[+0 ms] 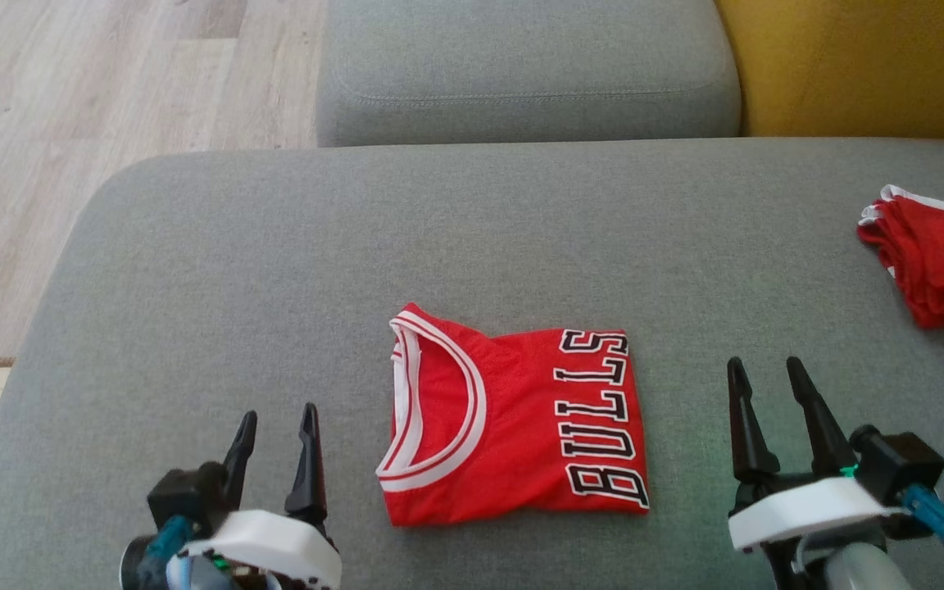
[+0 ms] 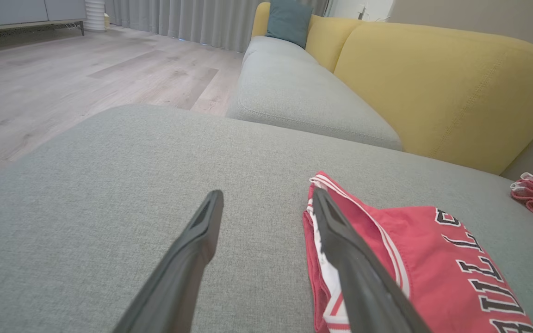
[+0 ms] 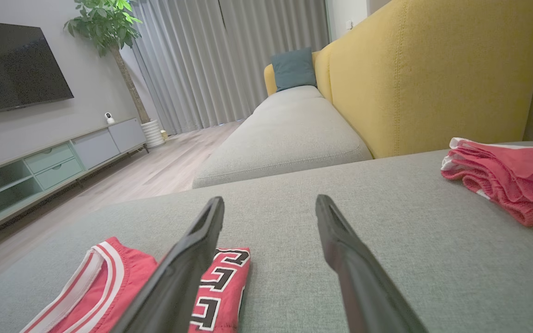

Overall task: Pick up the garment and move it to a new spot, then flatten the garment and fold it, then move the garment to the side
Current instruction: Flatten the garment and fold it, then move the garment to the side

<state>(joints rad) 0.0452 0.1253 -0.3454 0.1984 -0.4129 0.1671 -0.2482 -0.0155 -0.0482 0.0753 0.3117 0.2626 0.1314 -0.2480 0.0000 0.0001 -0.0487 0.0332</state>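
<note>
While the left gripper [image 1: 279,411] and the right gripper [image 1: 764,360] stand spread and empty to either side, the folded red jersey [image 1: 513,426] lies flat at the middle of the grey cushion [image 1: 218,262], touching neither. Neckline faces the robot's left; the BULLS lettering [image 1: 603,418] runs near-to-far along the right edge, and the fold is slightly longer left to right. Second red garment [image 1: 939,262]: bunched at the cushion's right edge, well apart.
</note>
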